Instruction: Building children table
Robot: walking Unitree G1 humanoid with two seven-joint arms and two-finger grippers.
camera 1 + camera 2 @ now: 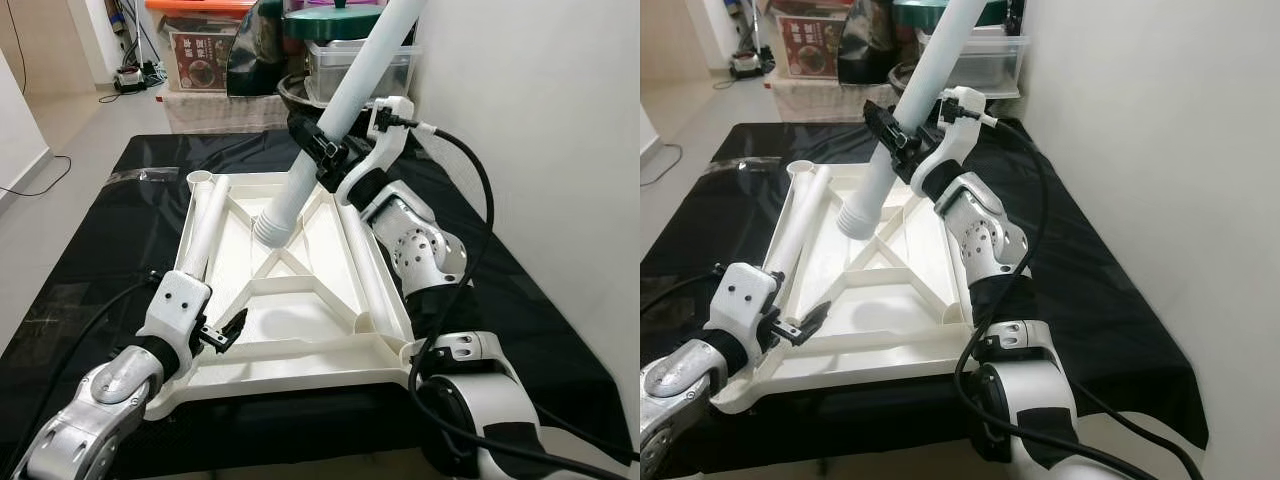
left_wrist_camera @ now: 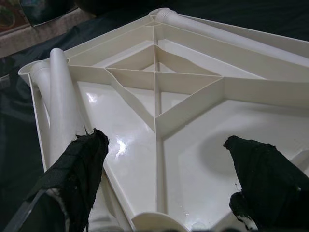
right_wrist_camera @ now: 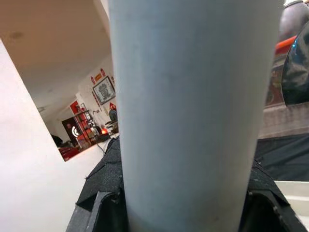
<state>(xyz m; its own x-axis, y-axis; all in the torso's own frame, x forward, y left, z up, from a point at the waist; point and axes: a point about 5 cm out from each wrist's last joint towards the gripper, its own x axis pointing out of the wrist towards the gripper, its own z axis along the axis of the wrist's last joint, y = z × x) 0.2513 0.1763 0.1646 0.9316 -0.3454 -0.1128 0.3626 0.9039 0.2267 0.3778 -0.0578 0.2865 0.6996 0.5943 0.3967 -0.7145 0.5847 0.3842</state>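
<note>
Table leg (image 1: 345,105), a stiff, light, smooth white plastic tube, sits clenched mid-shaft in my right pincer (image 1: 322,150), ribbed end tilted down over the upturned tabletop (image 1: 300,350) on the black desk (image 1: 90,250), while my left pincer (image 1: 222,333) hangs released near its front rim.

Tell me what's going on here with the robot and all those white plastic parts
The robot is putting together a child's table. The white tabletop lies upside down on a black cloth, ribs facing up. The right end effector is shut on a white table leg, held at a slant with its threaded end low over the middle of the underside. The left end effector is open at the tabletop's near edge, beside a second leg lying along the tabletop's left side.
</note>
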